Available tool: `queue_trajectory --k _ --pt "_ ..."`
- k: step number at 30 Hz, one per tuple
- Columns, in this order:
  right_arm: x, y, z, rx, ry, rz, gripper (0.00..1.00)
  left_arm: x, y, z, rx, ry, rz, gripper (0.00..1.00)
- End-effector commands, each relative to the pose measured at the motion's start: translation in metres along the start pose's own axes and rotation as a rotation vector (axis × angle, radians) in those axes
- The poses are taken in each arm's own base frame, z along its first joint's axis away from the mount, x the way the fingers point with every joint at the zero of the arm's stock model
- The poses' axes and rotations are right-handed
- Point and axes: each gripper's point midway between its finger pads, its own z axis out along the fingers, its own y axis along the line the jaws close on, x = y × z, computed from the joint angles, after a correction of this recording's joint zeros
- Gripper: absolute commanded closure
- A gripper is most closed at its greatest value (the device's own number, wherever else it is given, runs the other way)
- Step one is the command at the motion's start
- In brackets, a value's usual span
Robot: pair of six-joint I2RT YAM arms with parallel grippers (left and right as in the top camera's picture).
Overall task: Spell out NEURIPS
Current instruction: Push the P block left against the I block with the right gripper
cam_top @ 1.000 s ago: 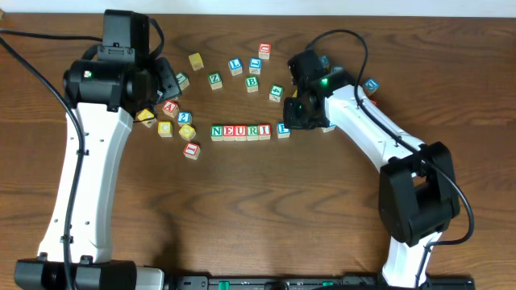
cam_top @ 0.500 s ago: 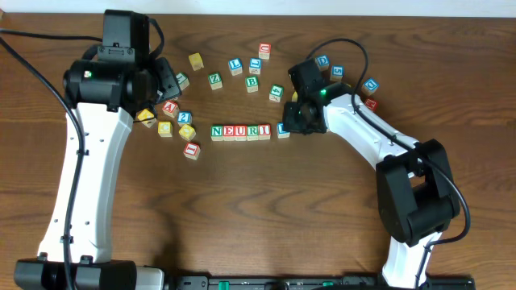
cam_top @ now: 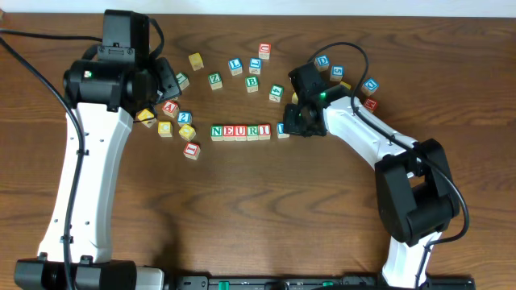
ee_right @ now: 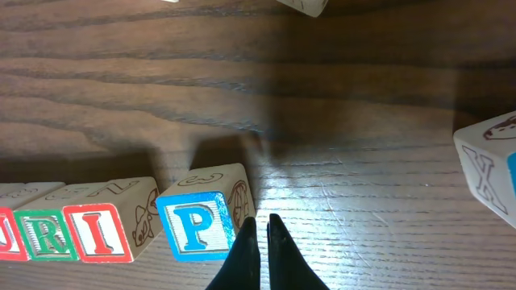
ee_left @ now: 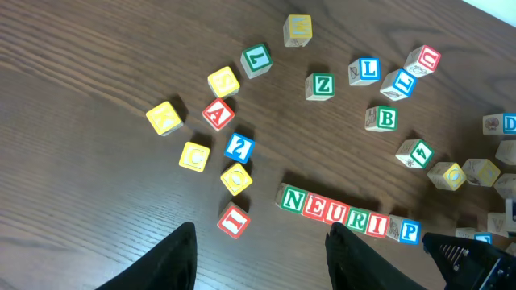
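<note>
Nudging risk: your right gripper (ee_right: 262,234), clenched and empty, sits just beside the blue P cube (ee_right: 196,227) ending the NEURI row (cam_top: 240,131); push skewed and P twists, scattering the row.

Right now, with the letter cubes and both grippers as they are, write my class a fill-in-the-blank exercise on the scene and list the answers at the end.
1. The lined-up cubes read NEURI, and the end cube beside the I carries a blue ___.
2. The right gripper, its tips next to that end cube, is ___.
3. The left gripper is open and holds ___.
4. To finish NEURIPS, the line lacks only the letter ___.

Missing words: P; shut; nothing; S
</note>
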Motion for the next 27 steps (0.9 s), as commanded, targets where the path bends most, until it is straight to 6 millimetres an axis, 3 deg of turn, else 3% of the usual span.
queue_trajectory --k 1,27 --pt "0.014 0.001 0.021 -0.013 0.064 0.020 0.99 0.001 0.002 0.004 -0.009 0.012 0.015 0.49" --pt "0.000 0.009 0.029 -0.049 0.009 -0.039 0.99 0.001 0.002 0.004 -0.009 0.012 0.015 0.49"
